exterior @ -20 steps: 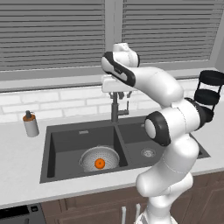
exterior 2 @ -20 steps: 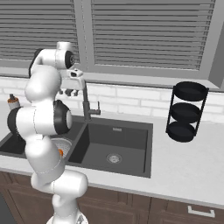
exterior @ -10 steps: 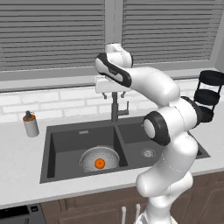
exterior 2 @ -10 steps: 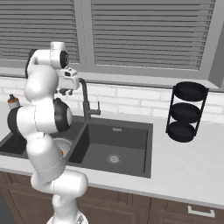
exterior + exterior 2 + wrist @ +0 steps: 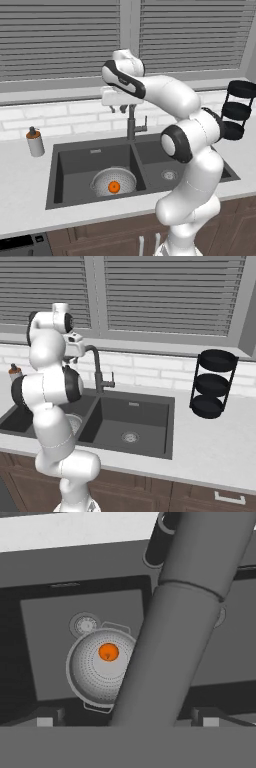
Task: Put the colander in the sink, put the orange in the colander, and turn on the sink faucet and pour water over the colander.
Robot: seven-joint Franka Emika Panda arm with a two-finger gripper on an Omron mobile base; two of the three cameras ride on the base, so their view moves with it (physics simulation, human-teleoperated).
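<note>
The sink (image 5: 75, 165) is seen as a dark, matte rectangle with two basins split by a central divider, each basin having a round steel drain. In its left basin the colander (image 5: 113, 181) is set, a round silver-grey bowl of finely perforated metal with a rim and small handles. The orange (image 5: 114, 187), a small, bright, smooth ball, is held inside the colander, near its middle. The faucet (image 5: 97, 367) is shaped as a tall, slim, dark grey tube with a curved spout and a small side lever.

A small grey soap dispenser (image 5: 34, 143) with an orange top is placed on the pale counter (image 5: 20, 185), left of the sink, and a black three-tier rack (image 5: 212, 382) is stood to its right. The gripper (image 5: 123, 107) is raised beside the top of the faucet with its fingers spread wide and the faucet's spout between them. In the hand view the faucet's thick tube crosses the frame and covers part of the colander's right side.
</note>
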